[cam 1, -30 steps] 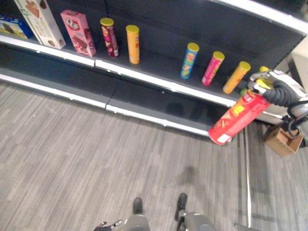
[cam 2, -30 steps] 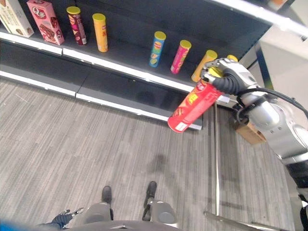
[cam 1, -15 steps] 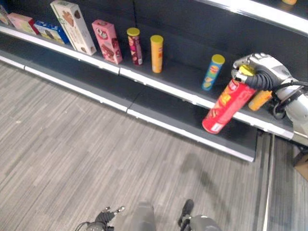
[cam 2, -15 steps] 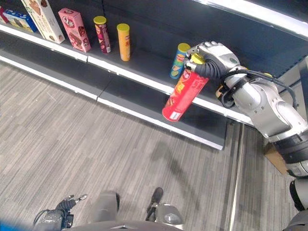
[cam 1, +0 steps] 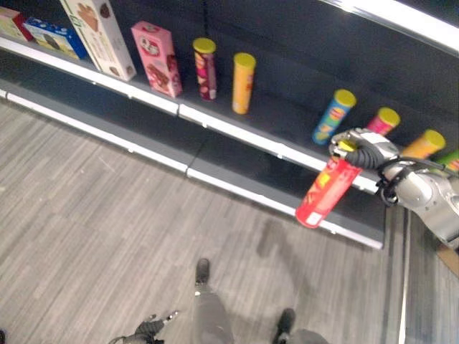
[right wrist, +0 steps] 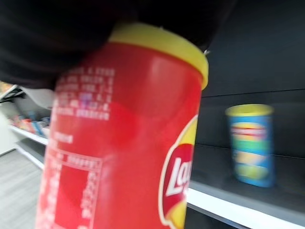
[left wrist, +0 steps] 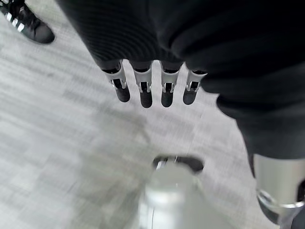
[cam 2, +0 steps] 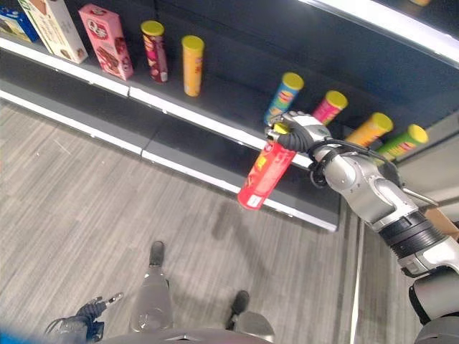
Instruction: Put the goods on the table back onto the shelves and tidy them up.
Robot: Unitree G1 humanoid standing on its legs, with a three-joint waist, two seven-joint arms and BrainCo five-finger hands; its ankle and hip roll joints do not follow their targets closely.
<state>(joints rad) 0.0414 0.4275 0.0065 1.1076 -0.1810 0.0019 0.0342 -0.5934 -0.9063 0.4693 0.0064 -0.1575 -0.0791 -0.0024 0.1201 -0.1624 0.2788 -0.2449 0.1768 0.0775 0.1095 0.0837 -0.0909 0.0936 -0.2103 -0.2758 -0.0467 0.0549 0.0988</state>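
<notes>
Red and yellow-lidded, the crisp can (cam 2: 264, 174) hangs tilted from the right hand (cam 2: 296, 133), whose fingers are curled round its top end just in front of the shelf edge (cam 2: 215, 122). Against half a second ago, the can sits lower and further out from the shelf, its base now at the bottom shelf's front edge rather than further in over that shelf, though the camera has also swung, so part of that shift is only the view. On the shelf behind stand the blue can (cam 1: 333, 116), pink can (cam 1: 384, 120) and orange can (cam 1: 423, 143), with a gap beside the blue one. Placement is therefore not yet done. The left hand (left wrist: 152, 86) hangs low over the floor, fingers straight and empty.
</notes>
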